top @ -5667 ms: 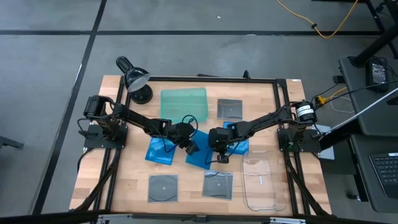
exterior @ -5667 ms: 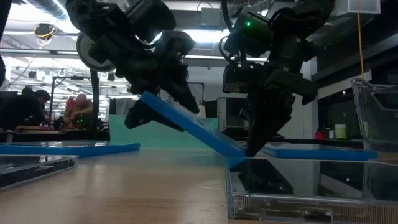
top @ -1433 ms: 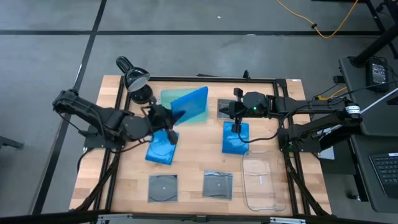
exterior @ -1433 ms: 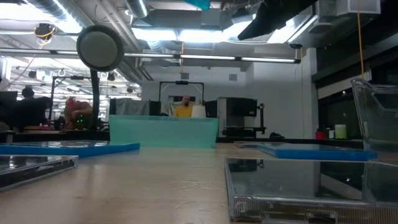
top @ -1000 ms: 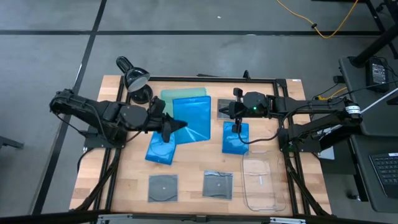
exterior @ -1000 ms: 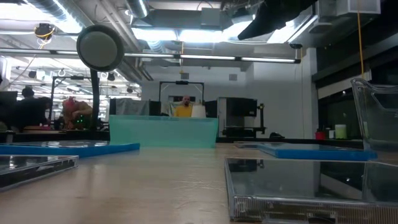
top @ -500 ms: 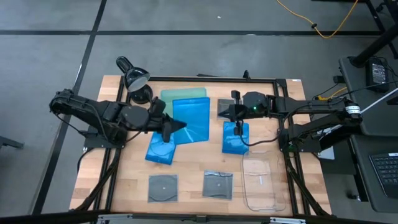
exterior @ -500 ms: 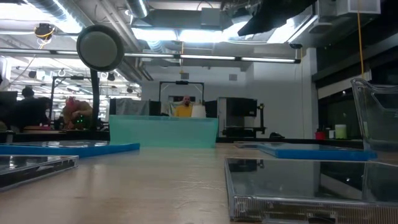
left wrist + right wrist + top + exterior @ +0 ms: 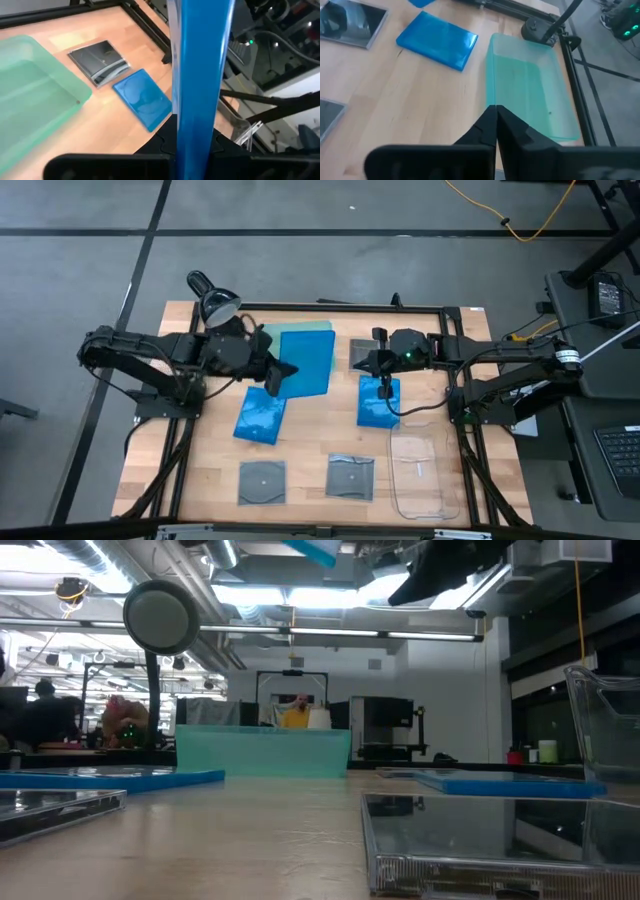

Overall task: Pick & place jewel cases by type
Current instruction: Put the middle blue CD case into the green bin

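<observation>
No text, label, brand, number or sign can be read in any view (the blue jewel cases (image 9: 306,363) and the grey-clear ones (image 9: 351,476) show plain faces, and the room behind the table offers nothing legible either).

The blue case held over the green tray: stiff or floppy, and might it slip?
The blue case probably is stiff: gripped at one edge by the left claw, it shows no sag. Its glossy surface may slip. It seems light, since an edge grip carries it over the green tray.
</observation>
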`<state>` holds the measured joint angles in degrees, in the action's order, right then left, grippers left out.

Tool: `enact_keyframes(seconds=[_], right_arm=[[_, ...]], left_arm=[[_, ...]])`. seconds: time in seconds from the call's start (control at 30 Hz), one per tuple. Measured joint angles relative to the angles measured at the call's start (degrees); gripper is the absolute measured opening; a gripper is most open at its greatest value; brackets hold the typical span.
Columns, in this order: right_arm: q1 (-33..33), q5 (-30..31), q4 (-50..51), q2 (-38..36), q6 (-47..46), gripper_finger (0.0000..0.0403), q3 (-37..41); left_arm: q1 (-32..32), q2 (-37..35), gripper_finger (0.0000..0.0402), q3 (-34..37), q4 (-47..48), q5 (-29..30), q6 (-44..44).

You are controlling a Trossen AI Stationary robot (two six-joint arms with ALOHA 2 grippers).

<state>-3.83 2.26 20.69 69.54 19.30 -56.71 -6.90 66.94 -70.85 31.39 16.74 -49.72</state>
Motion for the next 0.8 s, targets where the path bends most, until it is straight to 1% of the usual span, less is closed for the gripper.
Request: enact_keyframes(seconds=[0.1,0.2,0.33,0.47,0.53,0.63,0.8], right_arm=[[0.0,0.0,1.87,0.0,0.51,0.0005,0.0],[0.0,0.0,2.52,0.0,0.51,0.0011,0.0],[0.0,0.0,3.26,0.0,0.5,0.002,0.01],[0.0,0.02,4.04,0.0,0.51,0.0009,0.0],[-0.1,0.01,4.47,0.0,0.59,0.0005,0.02],[-0.64,0.02,5.16,0.0,0.66,0.0009,0.02],[-1.74,0.02,5.62,0.0,0.56,0.002,0.02]], left_arm=[[4.18,0.0,0.0013,0.0,1.53,-5.77,2.79],[8.89,0.0,0.0013,0.0,4.56,-10.97,5.77],[15.45,0.0,0.0013,0.0,8.49,-14.42,10.0],[21.8,0.21,0.0013,0.0,10.13,-15.02,14.83],[24.74,0.75,0.0013,0.0,11.15,-16.22,17.18],[28.86,1.98,0.0013,0.0,12.07,-20.22,20.71],[33.74,5.94,0.0013,0.0,12.69,-27.37,27.58]])
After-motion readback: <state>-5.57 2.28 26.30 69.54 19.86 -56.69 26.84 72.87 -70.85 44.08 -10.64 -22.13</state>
